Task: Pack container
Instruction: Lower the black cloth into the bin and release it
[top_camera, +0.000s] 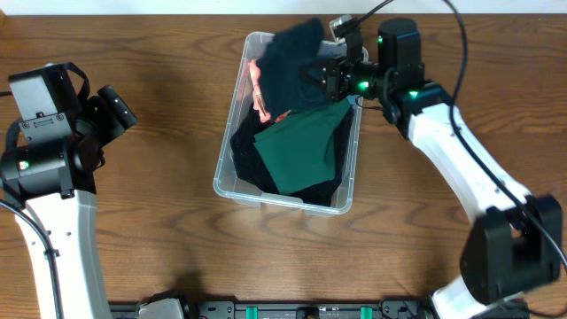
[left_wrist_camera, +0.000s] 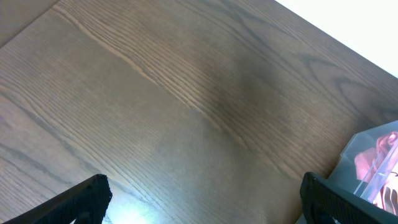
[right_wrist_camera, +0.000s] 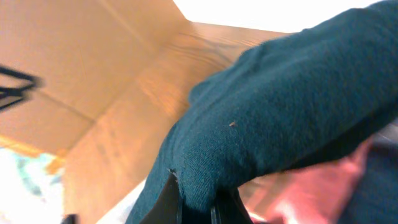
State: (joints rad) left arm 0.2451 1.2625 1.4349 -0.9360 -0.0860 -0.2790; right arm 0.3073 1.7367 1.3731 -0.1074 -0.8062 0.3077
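The clear plastic container (top_camera: 225, 182) stands in the middle of the table, filled with clothes: a green garment (top_camera: 306, 146), black fabric (top_camera: 252, 159) and an orange-pink piece (top_camera: 260, 93). My right gripper (top_camera: 326, 78) is over the container's far end, shut on a dark teal garment (top_camera: 292, 62) that drapes over that end. In the right wrist view the teal cloth (right_wrist_camera: 280, 112) is pinched between my fingers (right_wrist_camera: 198, 198). My left gripper (top_camera: 120, 108) is open and empty, far left of the container; its wrist view shows a corner of the container (left_wrist_camera: 373, 152).
The wooden table (top_camera: 159, 221) surrounds the container. A black rail (top_camera: 310, 310) runs along the front edge. The right arm's cable (top_camera: 461, 53) loops above the table at the back right.
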